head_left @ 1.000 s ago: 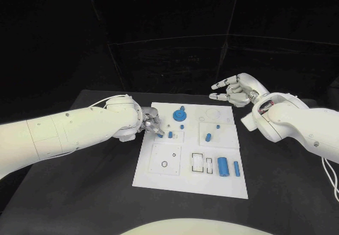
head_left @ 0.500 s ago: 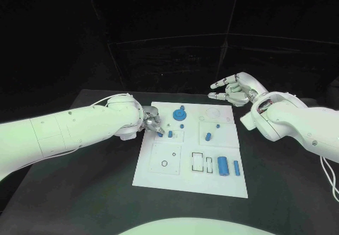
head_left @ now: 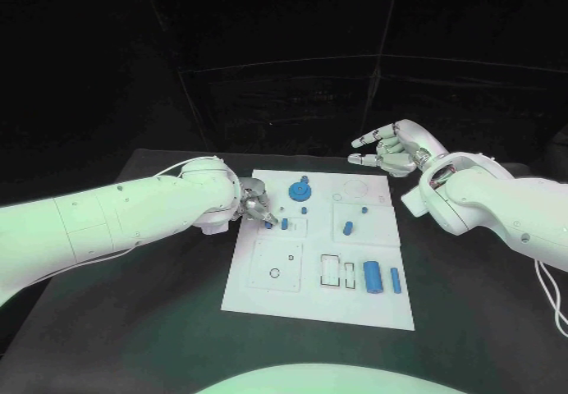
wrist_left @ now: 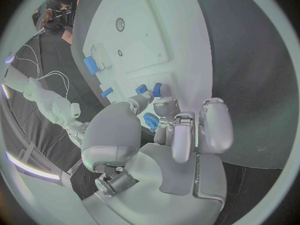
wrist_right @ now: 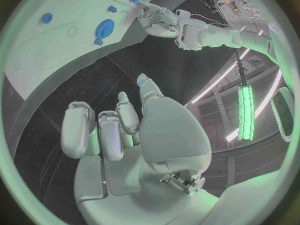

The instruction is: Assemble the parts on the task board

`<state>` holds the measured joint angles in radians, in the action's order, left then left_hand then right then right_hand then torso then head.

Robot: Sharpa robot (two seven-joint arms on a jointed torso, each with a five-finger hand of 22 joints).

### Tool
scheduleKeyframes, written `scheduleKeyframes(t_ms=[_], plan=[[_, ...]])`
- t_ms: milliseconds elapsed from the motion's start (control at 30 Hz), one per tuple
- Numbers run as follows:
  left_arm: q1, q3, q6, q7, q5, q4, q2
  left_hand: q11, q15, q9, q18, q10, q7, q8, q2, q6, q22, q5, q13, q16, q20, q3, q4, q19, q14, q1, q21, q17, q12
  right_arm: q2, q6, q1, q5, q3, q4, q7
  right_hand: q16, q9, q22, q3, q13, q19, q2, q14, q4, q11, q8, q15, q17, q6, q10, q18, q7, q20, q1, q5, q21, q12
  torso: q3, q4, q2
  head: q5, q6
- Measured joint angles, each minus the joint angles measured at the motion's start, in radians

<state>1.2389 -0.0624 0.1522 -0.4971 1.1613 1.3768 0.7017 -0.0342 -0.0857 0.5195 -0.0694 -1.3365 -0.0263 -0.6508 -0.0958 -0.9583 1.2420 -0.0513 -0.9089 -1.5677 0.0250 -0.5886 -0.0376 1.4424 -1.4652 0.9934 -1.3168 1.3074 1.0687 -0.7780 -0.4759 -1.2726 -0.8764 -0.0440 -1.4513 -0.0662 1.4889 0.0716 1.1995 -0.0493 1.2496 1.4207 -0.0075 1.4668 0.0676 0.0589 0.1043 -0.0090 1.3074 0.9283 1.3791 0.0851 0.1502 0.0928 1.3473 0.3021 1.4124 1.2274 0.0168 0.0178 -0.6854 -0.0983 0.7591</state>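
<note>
The white task board lies mid-table. My left hand sits low at its far left edge, fingers curled. Thumb and a fingertip close on a small blue part standing in the board. A second small blue part stands right beside it. In the left wrist view the same hand has those two parts at its fingertips. My right hand hangs in the air beyond the board's far right corner, fingers apart and holding nothing. Its palm holds nothing in the right wrist view either.
A round blue toothed disc sits at the board's far middle, with a blue peg just in front of it. Two blue cylinders lie at the near right beside rectangular slots. Black table surrounds the board.
The right hand has not moved. The left hand stays at the small blue part.
</note>
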Motion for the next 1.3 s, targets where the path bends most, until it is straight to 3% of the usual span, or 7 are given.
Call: scheduleKeyframes(t_ms=[300, 533, 800, 1033, 1133, 1233, 1300], plan=[[0.000, 0.000, 0.000, -0.001, -0.003, -0.009, -0.003, 0.000, 0.000, 0.002, 0.000, 0.000, -0.002, -0.010, -0.008, -0.005, 0.002, 0.000, 0.000, 0.000, -0.002, 0.043, -0.023, 0.002, 0.000, -0.041, 0.000, 0.000, 0.000, 0.003, 0.001, 0.000, 0.000, 0.000, 0.003, 0.000, 0.000, 0.000, 0.000, 0.000, -0.001, 0.000, 0.000, 0.000, 0.000, 0.000, 0.000, 0.000, 0.000, 0.000, 0.000, 0.000, 0.000, 0.000, 0.000, 0.000, 0.000, 0.000, -0.0002, 0.0000, 0.000, 0.000, 0.001], [-0.001, -0.001, -0.009, -0.004, -0.004, -0.014, -0.003, -0.004, 0.000, 0.007, 0.000, 0.004, -0.002, -0.023, -0.035, -0.005, -0.002, 0.000, 0.016, 0.000, -0.003, 0.138, -0.057, 0.003, 0.000, -0.080, 0.004, 0.000, -0.005, 0.003, 0.002, 0.000, 0.000, 0.000, 0.004, 0.000, 0.000, 0.000, -0.003, 0.000, -0.002, 0.000, 0.000, 0.000, 0.000, 0.000, 0.000, 0.000, 0.000, 0.000, 0.000, 0.000, 0.000, 0.000, 0.000, 0.000, -0.004, 0.000, -0.0001, 0.0000, 0.000, 0.000, 0.000], [-0.001, -0.001, -0.040, -0.005, -0.017, -0.006, 0.004, -0.007, -0.007, 0.008, 0.000, 0.018, 0.001, -0.029, -0.043, 0.004, -0.012, 0.000, 0.038, 0.000, -0.007, 0.262, -0.110, 0.000, 0.000, -0.110, 0.016, 0.000, -0.023, 0.003, 0.002, 0.000, 0.001, 0.000, 0.006, -0.001, 0.000, 0.000, -0.002, 0.000, -0.002, 0.000, 0.000, 0.000, 0.000, 0.000, 0.000, 0.000, 0.000, 0.000, 0.000, 0.000, 0.000, 0.000, 0.000, 0.000, -0.004, -0.005, -0.0005, 0.0000, 0.000, 0.003, -0.003], [-0.001, 0.000, -0.089, -0.004, -0.056, 0.003, 0.018, 0.006, -0.007, 0.005, 0.000, 0.098, -0.018, -0.032, 0.004, 0.066, -0.055, 0.000, 0.162, 0.000, -0.007, 0.357, -0.158, -0.015, 0.000, -0.071, 0.061, 0.000, -0.117, 0.002, 0.002, 0.001, 0.001, 0.000, 0.007, -0.001, 0.000, 0.000, -0.002, 0.000, -0.003, 0.000, 0.004, 0.000, 0.000, 0.000, 0.000, 0.000, 0.000, 0.000, 0.000, 0.000, 0.000, 0.000, -0.004, 0.000, -0.004, -0.005, -0.0006, 0.0007, 0.000, 0.005, -0.005], [-0.002, 0.000, -0.117, 0.006, -0.079, 0.005, 0.022, 0.020, 0.003, -0.007, -0.025, 0.158, -0.032, -0.031, 0.023, 0.098, -0.131, 0.000, 0.248, 0.035, 0.001, 0.376, -0.161, -0.053, -0.002, -0.017, 0.129, 0.000, -0.187, 0.002, 0.002, 0.001, 0.001, 0.000, 0.007, -0.001, -0.004, -0.001, -0.002, 0.000, -0.003, 0.000, 0.004, 0.000, 0.000, 0.000, 0.000, 0.000, 0.000, 0.000, 0.000, 0.000, 0.000, 0.000, -0.004, 0.000, -0.004, -0.005, -0.0009, 0.0007, 0.000, 0.005, -0.006], [-0.002, 0.000, -0.154, 0.036, -0.105, 0.005, 0.025, 0.043, 0.022, -0.028, -0.062, 0.230, -0.056, -0.005, 0.045, 0.154, -0.310, -0.007, 0.285, 0.127, 0.017, 0.376, -0.155, -0.137, -0.001, 0.052, 0.299, -0.004, -0.235, 0.002, 0.002, 0.001, 0.001, 0.000, 0.007, -0.001, -0.004, -0.001, -0.002, 0.000, -0.003, 0.000, 0.004, 0.000, 0.000, 0.000, 0.000, 0.000, 0.000, 0.000, 0.000, 0.000, 0.000, 0.000, -0.004, 0.001, -0.004, -0.005, -0.0007, 0.0008, 0.000, 0.006, -0.006], [-0.002, 0.000, -0.181, 0.070, -0.121, 0.005, 0.025, 0.064, 0.043, -0.049, -0.097, 0.287, -0.079, 0.015, 0.054, 0.191, -0.470, -0.007, 0.313, 0.235, 0.031, 0.363, -0.136, -0.215, 0.020, 0.115, 0.460, -0.097, -0.273, 0.002, 0.002, 0.001, 0.001, 0.000, 0.008, -0.001, -0.004, -0.001, -0.002, 0.000, -0.003, 0.000, 0.004, 0.000, 0.000, 0.000, 0.000, 0.000, 0.000, 0.000, 0.000, 0.000, 0.000, 0.000, -0.004, 0.006, -0.004, -0.005, -0.0005, 0.0008, 0.000, 0.007, -0.008]])
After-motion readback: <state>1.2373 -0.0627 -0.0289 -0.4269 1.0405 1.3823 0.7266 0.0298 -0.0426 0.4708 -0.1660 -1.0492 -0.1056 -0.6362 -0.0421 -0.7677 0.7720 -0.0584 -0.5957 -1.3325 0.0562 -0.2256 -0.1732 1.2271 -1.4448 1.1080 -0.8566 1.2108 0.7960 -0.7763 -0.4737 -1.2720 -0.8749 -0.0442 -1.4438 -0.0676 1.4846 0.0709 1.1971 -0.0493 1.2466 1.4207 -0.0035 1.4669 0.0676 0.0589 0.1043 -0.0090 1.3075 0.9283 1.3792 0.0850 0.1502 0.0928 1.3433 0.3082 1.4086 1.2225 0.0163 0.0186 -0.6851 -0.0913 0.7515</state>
